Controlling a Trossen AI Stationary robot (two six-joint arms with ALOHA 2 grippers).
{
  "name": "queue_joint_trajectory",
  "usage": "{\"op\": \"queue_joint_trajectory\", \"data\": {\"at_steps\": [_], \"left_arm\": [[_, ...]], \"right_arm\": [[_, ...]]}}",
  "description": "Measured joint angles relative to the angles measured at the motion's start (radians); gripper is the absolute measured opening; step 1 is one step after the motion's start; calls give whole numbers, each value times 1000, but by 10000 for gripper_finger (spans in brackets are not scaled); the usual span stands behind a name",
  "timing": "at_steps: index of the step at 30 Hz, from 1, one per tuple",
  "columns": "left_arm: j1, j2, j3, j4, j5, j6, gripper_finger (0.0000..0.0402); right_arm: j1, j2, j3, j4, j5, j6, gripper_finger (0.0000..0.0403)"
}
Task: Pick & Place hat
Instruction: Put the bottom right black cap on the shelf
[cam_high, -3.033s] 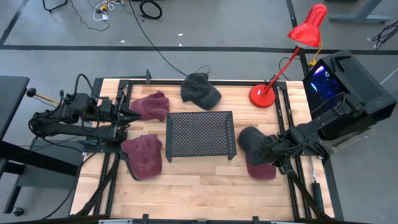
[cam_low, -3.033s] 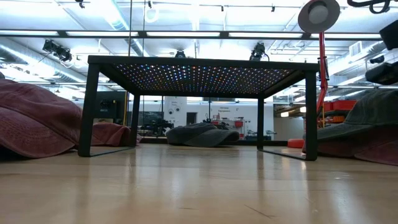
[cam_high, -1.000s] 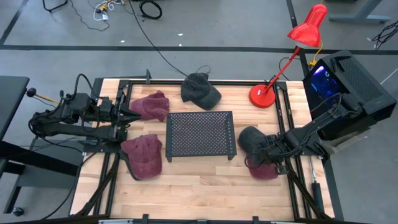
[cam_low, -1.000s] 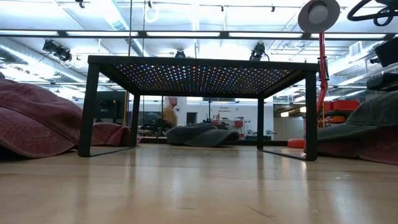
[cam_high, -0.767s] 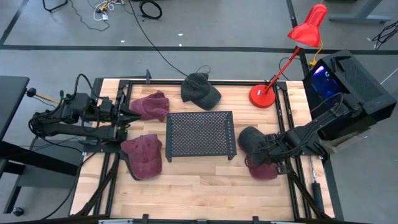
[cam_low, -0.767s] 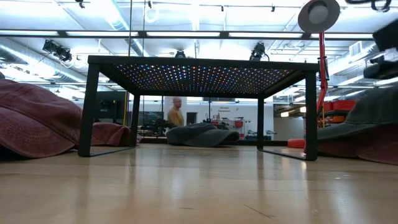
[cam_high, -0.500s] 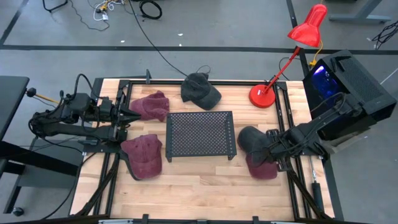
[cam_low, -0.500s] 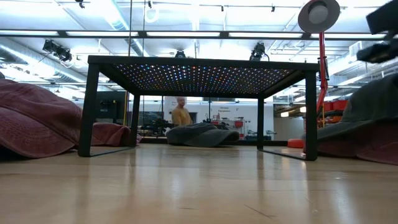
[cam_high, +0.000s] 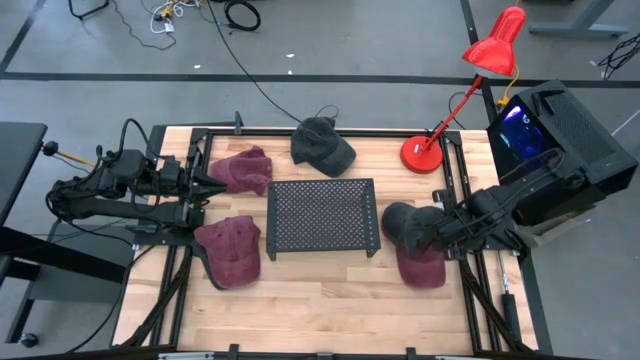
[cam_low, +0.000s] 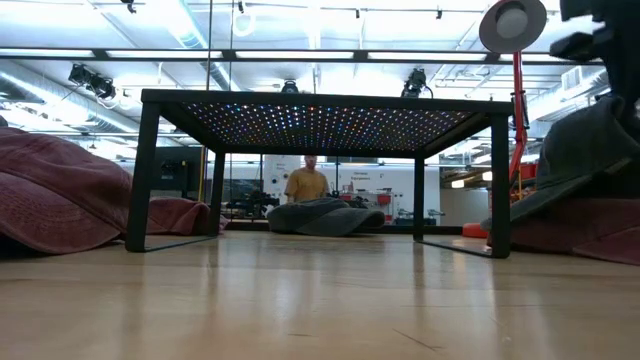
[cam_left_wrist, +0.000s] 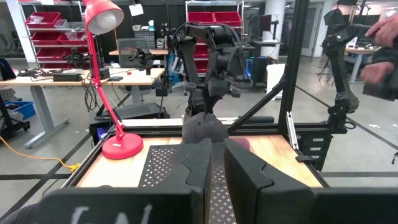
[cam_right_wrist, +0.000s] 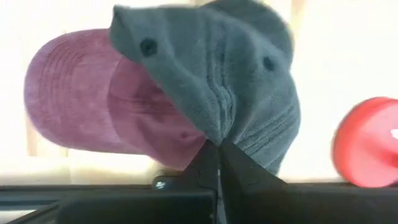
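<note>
Maroon fabric marks the left side of the wooden surface (cam_high: 330, 300): two maroon caps, one at about ten o'clock from the mesh stand (cam_high: 322, 215) and one (cam_high: 232, 250) at about eight o'clock. The left end effector (cam_high: 200, 186) waits between them at nine o'clock, its fingers slightly open and holding nothing. A dark grey cap (cam_high: 322, 145) lies at twelve o'clock, near the surface's far edge. The black perforated stand sits in the middle, and nothing is on top of it. The red lamp (cam_high: 425, 152) stands at about two o'clock.

At three o'clock the right end effector (cam_high: 432, 228) pinches the grey hat (cam_high: 404, 222) by a fold of its crown; the right wrist view shows the fingers (cam_right_wrist: 217, 163) closed on the cloth (cam_right_wrist: 236, 93). The hat hangs lifted, partly over a third maroon cap (cam_high: 420, 265) that lies flat at about four o'clock. In the low view it (cam_low: 585, 145) hangs clear of the wood.

The coming move appears to turn on one relation: the stand lies just beside the held hat, at nine o'clock from the right end effector, with its long axis running left to right. The right arm is clearly the nearer one.

Counted: five hats, three maroon and two grey; one stand; one lamp; one person (cam_low: 306, 180) in the room behind.
</note>
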Motion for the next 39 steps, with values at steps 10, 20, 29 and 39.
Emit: {"op": "queue_joint_trajectory", "data": {"at_steps": [10, 20, 29, 39], "left_arm": [[0, 0, 0, 0, 0, 0, 48], [0, 0, 0, 0, 0, 0, 48], [0, 0, 0, 0, 0, 0, 48], [0, 0, 0, 0, 0, 0, 48]], "right_arm": [[-57, 0, 137, -84, 131, -34, 0], [-118, 0, 295, -122, 199, -61, 0], [-162, 5, 435, -123, 262, -119, 0], [-217, 51, 624, -124, 348, -264, 0]]}}
